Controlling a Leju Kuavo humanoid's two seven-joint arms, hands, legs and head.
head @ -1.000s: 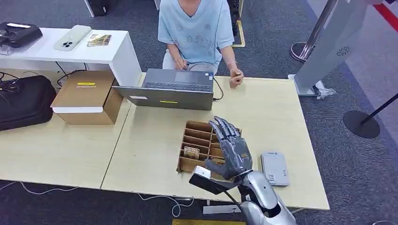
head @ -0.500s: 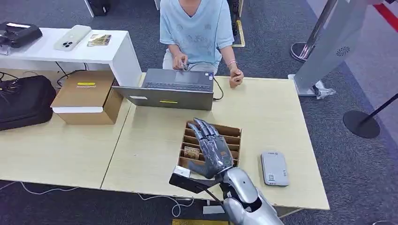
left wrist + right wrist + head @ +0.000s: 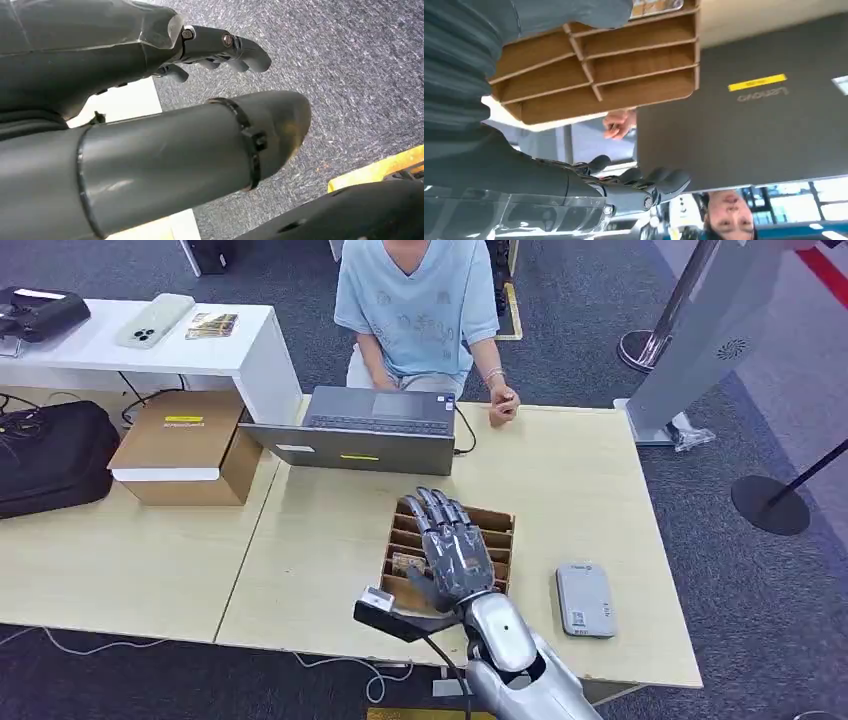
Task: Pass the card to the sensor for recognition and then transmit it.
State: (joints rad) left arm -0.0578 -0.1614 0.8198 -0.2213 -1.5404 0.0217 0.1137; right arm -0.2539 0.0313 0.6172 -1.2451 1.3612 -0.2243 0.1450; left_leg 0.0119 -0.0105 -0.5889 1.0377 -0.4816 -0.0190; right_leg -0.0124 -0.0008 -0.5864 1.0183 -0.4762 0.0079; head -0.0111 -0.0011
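Observation:
A wooden divided box (image 3: 498, 521) sits in the middle of the light table, and a patterned card (image 3: 406, 564) lies in one of its left compartments. My right hand (image 3: 455, 552) hovers flat over the box with fingers spread and holds nothing; the card shows just left of it. The grey card sensor (image 3: 585, 600) lies on the table to the right of the box. In the right wrist view the box (image 3: 624, 75) is close, with an edge of the card (image 3: 657, 6) showing. My left hand (image 3: 220, 50) hangs over carpet, holding nothing.
A grey laptop (image 3: 365, 435) stands open behind the box, and a person (image 3: 418, 305) sits behind it with a hand (image 3: 503, 405) on the table. A cardboard carton (image 3: 185, 445) and a black bag (image 3: 50, 455) lie at the left.
My right hand has moved left, from the box's right side to over its middle. The person's hand has drawn back from the laptop.

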